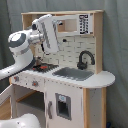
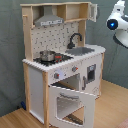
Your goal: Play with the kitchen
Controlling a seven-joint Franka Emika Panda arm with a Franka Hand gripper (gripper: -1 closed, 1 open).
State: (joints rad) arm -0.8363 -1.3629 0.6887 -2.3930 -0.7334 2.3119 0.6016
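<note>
The kitchen [image 1: 75,85] is a tall white and light-wood toy with a dotted backsplash, a black faucet [image 1: 85,59], a steel sink [image 1: 74,74] and a red-black hob [image 1: 42,66]. In the second exterior view the kitchen [image 2: 35,75] has its oven door [image 2: 72,102] swung open sideways, a grey hood [image 2: 49,20] and a small steel pot [image 2: 47,55] on the hob. My gripper [image 1: 50,49] is held up, out in front of the kitchen. It is out of the second exterior view, where only an arm joint [image 2: 118,20] shows at the upper right.
A small upper cupboard door [image 2: 93,11] stands ajar at the kitchen's top corner. Grey curtain [image 1: 115,40] hangs behind everything. The kitchen stands on a wooden floor [image 2: 112,107]. A white rounded part [image 1: 22,121] sits at the first exterior view's lower left.
</note>
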